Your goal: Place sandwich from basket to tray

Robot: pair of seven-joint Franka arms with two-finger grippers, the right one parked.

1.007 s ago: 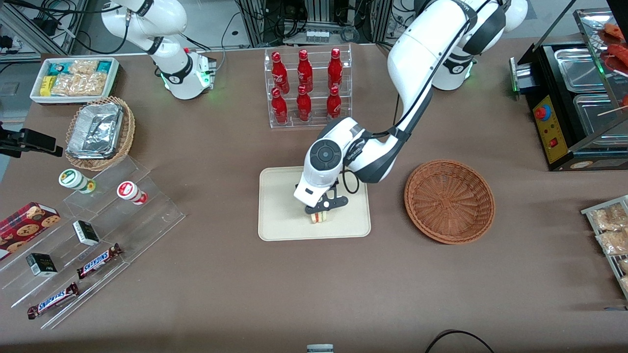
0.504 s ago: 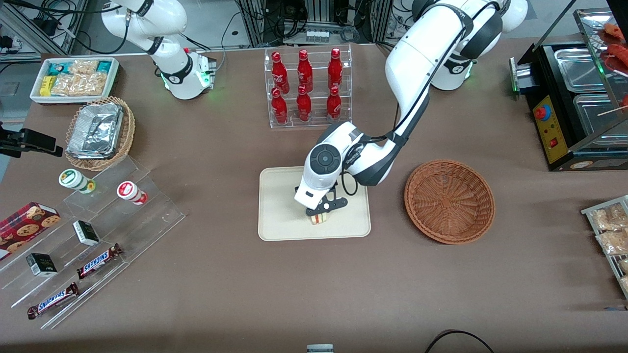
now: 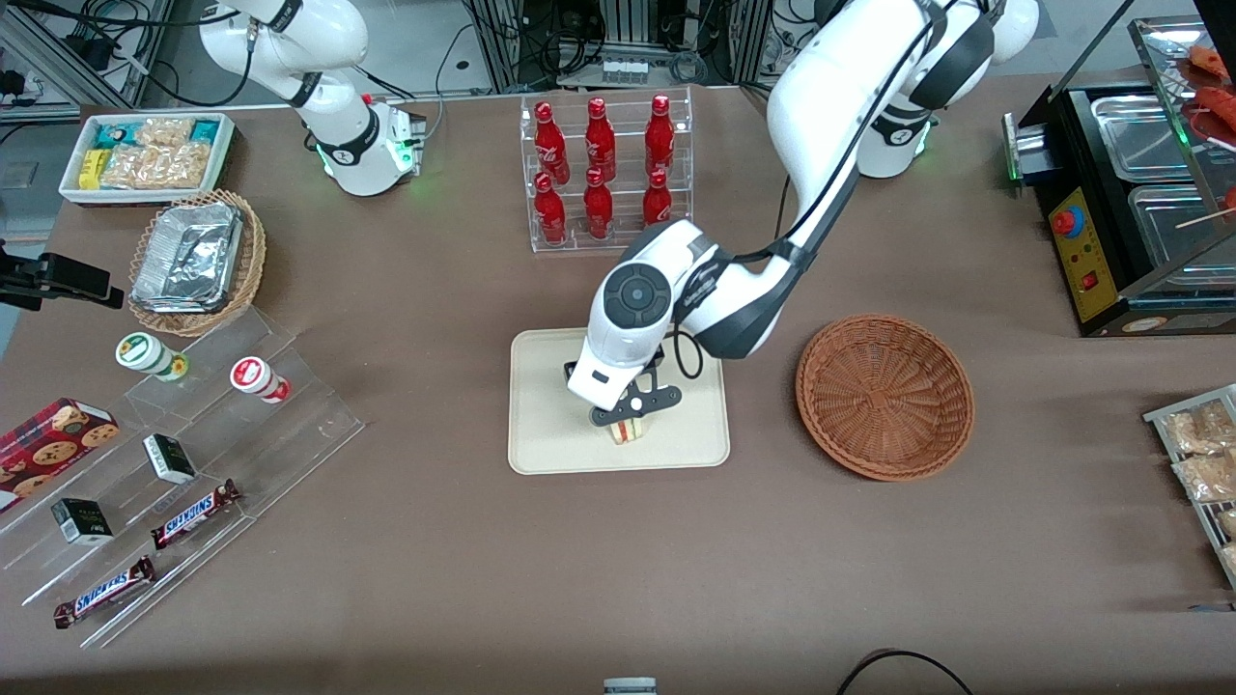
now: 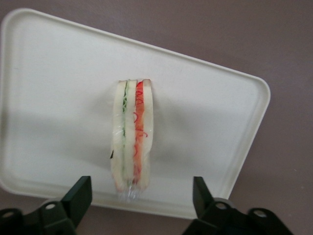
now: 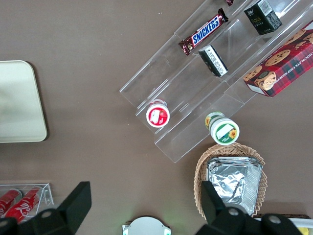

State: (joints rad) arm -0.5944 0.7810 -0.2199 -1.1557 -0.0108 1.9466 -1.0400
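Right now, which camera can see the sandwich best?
The left wrist view. The sandwich fills its middle, standing on edge on the tray, green and red filling clear, between the open claw fingers, untouched. In the front view the claw hides most of it, only a small end showing. The right wrist view misses it.

Front cam: high, looking down on whole surface [image 3: 435, 579]. Left wrist cam: close, straight down past end effector [image 4: 137, 205] onto tray [image 4: 44, 68]; both share tray.
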